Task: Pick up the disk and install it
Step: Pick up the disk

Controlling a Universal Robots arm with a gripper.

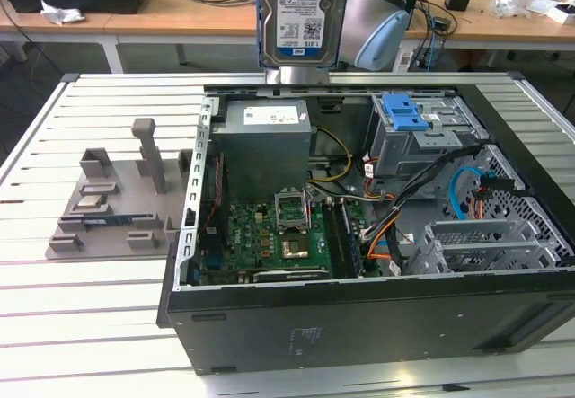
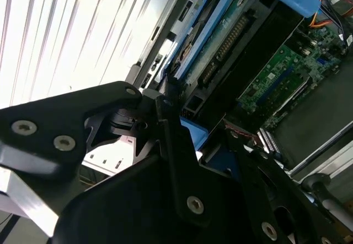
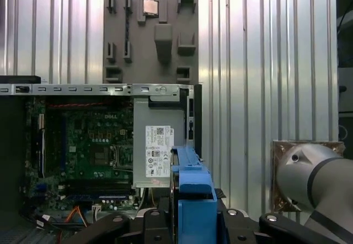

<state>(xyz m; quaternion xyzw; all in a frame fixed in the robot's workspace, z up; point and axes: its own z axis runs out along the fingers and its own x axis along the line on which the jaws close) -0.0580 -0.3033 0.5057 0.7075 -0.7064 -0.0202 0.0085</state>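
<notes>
Currently, the gripper [image 3: 192,224] is clenched on the disk [image 1: 301,12]. I see its black links flanking the blue frame in both wrist views. The disk hangs upright above the open computer case [image 1: 359,308], over the case's far side as the exterior view has it, and apart from it.

Disk appearance: flat, silver, rectangular body. The face turned to the exterior camera carries a white-and-blue label with a dark band at its top and a small code square. A bright blue plastic carrier frame runs along its edges, and in the first wrist view I look along that blue edge end-on. The second wrist view shows the other face, a green circuit board with a row of connector pins, bordered by the blue rail.

Inside the case, below the disk: a grey power-supply box [image 1: 265,137] with a white sticker, seated against the case's far wall. Toward the case's near wall from it lies the green motherboard [image 1: 269,236] with its processor socket. At the case's end on the exterior view's right, a blue latch piece [image 1: 404,110] sits on top of the grey drive cage [image 1: 422,146], with black, orange and blue cables [image 1: 429,172] nearby.

Outside the case, on the exterior view's left: a grey fixture block [image 1: 117,200] on the slatted white table [image 1: 90,326], just beside the case wall. Beyond the case are the arm's grey-and-blue joint [image 1: 382,12], then wooden benches [image 1: 180,12] with clutter.
</notes>
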